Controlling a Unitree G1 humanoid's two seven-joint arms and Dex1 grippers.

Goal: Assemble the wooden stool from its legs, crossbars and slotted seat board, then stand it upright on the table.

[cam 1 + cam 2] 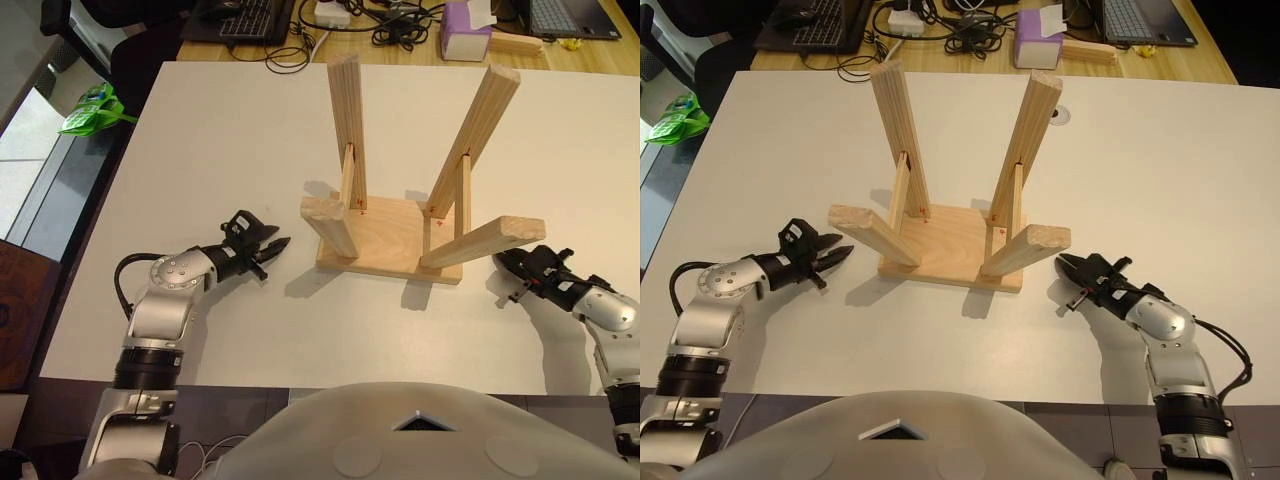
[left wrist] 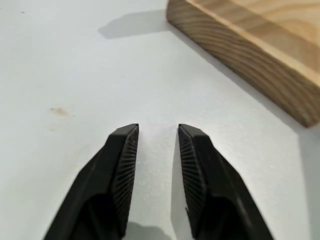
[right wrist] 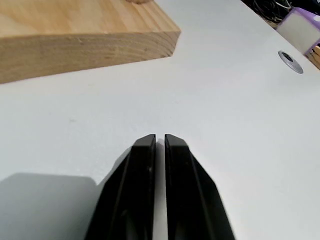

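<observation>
- White table (image 1: 200,150) runs from the lower edge to the upper third of the head view.
- Wooden stool (image 1: 400,215) stands upside down at frame centre, right of the midline, with its seat board (image 1: 385,240) flat on the table.
- Four legs point upward: two far legs (image 1: 347,100) rise toward the top of the frame, and two near legs (image 1: 480,243) splay out to the sides.
- Thin crossbars (image 1: 348,180) join the leg pairs just above the board.
- Left gripper (image 1: 277,253) sits at lower left of centre, near the stool. Its fingers (image 2: 125,160) are parted and grasp nothing.
- Right gripper (image 1: 1060,262) sits at lower right, just beside the near right leg's end. Its fingers (image 3: 145,165) are clenched to a narrow slit, with nothing between them.
- Keyboard (image 1: 245,18), purple box (image 1: 466,30) and green bag (image 1: 90,108) lie along the top and upper left.
</observation>
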